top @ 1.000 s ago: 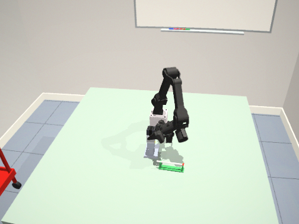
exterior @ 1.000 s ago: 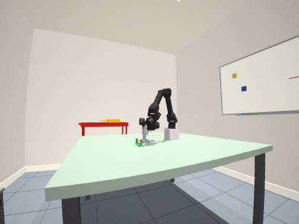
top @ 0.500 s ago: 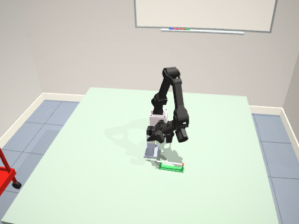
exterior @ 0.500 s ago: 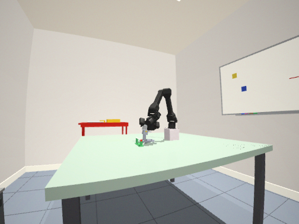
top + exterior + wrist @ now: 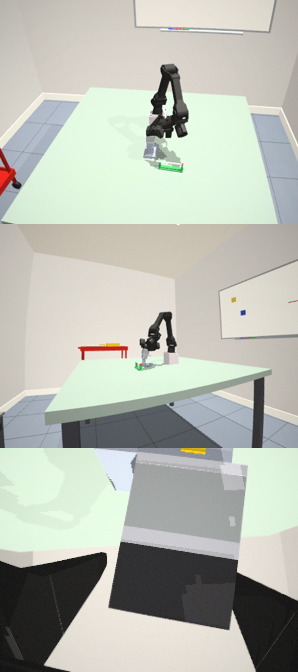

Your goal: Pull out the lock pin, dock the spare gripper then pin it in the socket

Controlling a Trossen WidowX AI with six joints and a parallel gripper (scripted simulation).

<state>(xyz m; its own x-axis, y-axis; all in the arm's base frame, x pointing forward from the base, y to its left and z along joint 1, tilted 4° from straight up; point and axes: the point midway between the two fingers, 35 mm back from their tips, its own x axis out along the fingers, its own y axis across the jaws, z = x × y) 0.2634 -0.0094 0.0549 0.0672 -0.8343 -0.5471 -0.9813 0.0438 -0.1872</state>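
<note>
Grey block between open jaws, white pin on its green cradle

From over here, the wrist view gives away what the other two bury in black: a squarish grey block with a pale band and a black end (image 5: 182, 503), which I take for the spare gripper, standing between the spread fingers of the black arm's gripper (image 5: 154, 131) (image 5: 142, 343) (image 5: 165, 567). Those jaws are about as wide as they go, and they grip nothing. Whether a finger brushes the block, I can't tell.

Only the top and exterior views show the slim white lock pin with a red end (image 5: 169, 162) (image 5: 141, 364). It lies along a green cradle (image 5: 171, 169) (image 5: 138, 368), just beside the blue-grey mount (image 5: 151, 152) (image 5: 143, 361) (image 5: 215, 453), out of its socket (an easy red dot to spot, even from the door).

The mount stands upright on a flat foot on the pale green table (image 5: 133, 195) (image 5: 154, 384) (image 5: 30, 533), with a yellow patch (image 5: 154, 141) (image 5: 145, 355) (image 5: 193, 450) near its top. How far the block sits into the socket is hidden.
</note>
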